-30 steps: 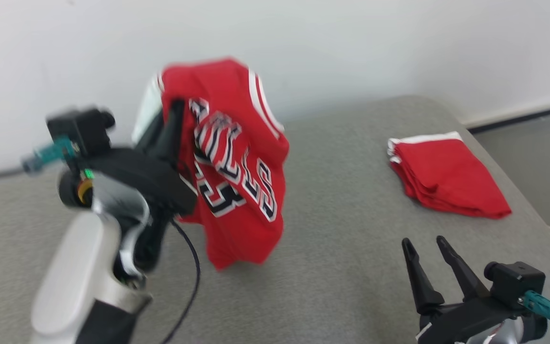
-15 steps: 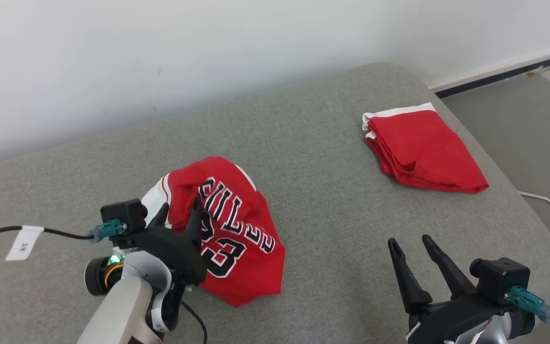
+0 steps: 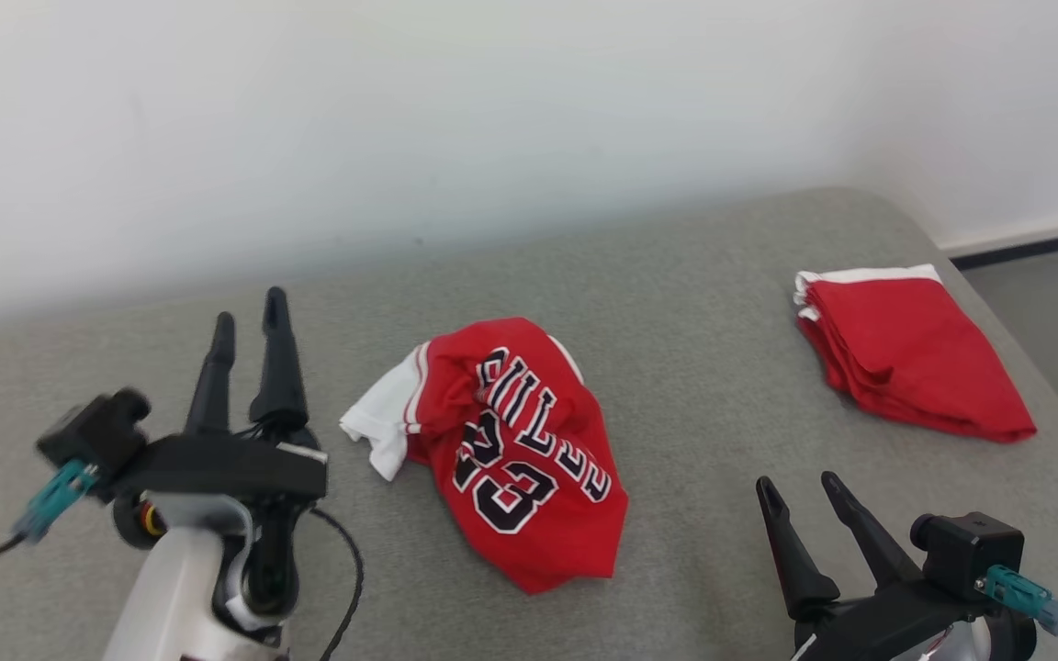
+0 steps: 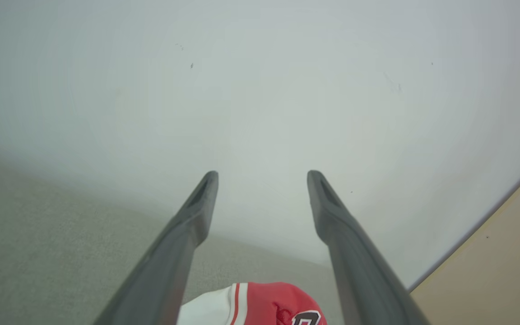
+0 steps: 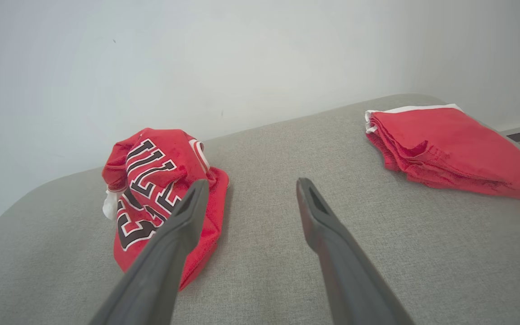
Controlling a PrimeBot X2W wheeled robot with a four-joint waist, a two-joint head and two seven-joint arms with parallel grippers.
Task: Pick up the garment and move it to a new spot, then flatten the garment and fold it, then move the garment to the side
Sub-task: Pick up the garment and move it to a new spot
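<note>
Head view showed the crumpled red jersey (image 3: 520, 450) heaped on the middle of the worktop (image 3: 676, 303), the left pincer (image 3: 250, 310) open and empty just beside its white part, the right pincer (image 3: 797, 482) open and empty near the front right. A grab could catch 2 bunched layers and leave it twisted, or drag it toward the folded red garment (image 3: 915, 367) by the rounded right edge. Bare grey fabric lay open left of and in front of the jersey; the wall (image 3: 492, 138) stood close behind.
</note>
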